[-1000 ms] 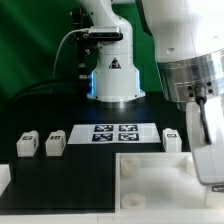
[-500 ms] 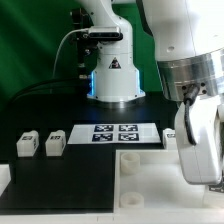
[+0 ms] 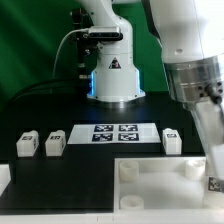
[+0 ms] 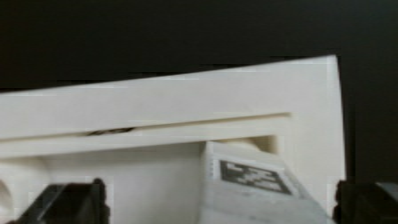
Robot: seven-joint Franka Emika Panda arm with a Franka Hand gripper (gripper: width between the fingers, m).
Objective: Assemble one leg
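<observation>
A leg [image 4: 254,185], a small white block with a black-and-white tag, stands upright in a corner of the large white panel [image 4: 160,120] in the wrist view. My gripper [image 4: 217,205] is open. Its dark fingers [image 4: 71,203] stand wide on either side of the leg, clear of it. In the exterior view the arm comes down at the right and the hand [image 3: 208,140] is low over the panel's right end [image 3: 150,180], partly cut off by the frame. Three more legs lie on the table: two at the left [image 3: 27,143] [image 3: 55,144] and one at the right [image 3: 171,140].
The marker board [image 3: 115,133] lies flat between the left legs and the right leg. The robot base [image 3: 112,75] stands behind it, with cables at the left. The panel has a raised rim and round sockets [image 3: 128,171].
The hand swung toward the exterior view's left half a second ago, covering part of the right leg, then moved back right. That leg shows fully again.
</observation>
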